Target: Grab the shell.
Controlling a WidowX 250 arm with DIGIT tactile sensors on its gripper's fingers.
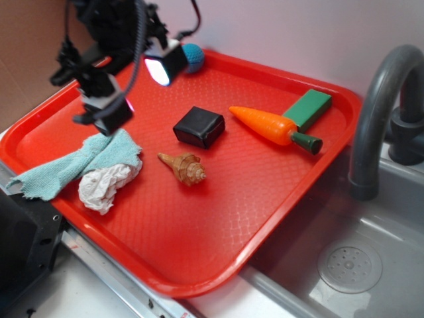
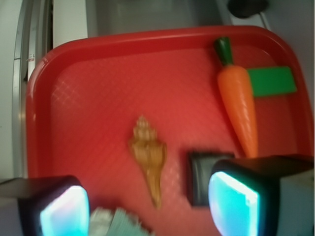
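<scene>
The shell [image 1: 185,167] is small, tan-brown and ridged, and lies near the middle of the red tray [image 1: 199,258] with its point toward the left. My gripper [image 1: 136,89] hangs above the tray's back left, open and empty, well short of the shell. In the wrist view the shell [image 2: 149,157] lies ahead of the gripper [image 2: 147,211], between the lines of the two glowing fingertips, its point toward me. Nothing sits between the jaws.
A black block [image 1: 199,126] sits just behind the shell. An orange toy carrot [image 1: 268,124] and a green block [image 1: 308,108] lie at the back right. A teal cloth [image 1: 79,162] and a white paper wad [image 1: 103,185] lie left. A blue ball [image 1: 193,57] and a sink faucet [image 1: 377,99] are also here.
</scene>
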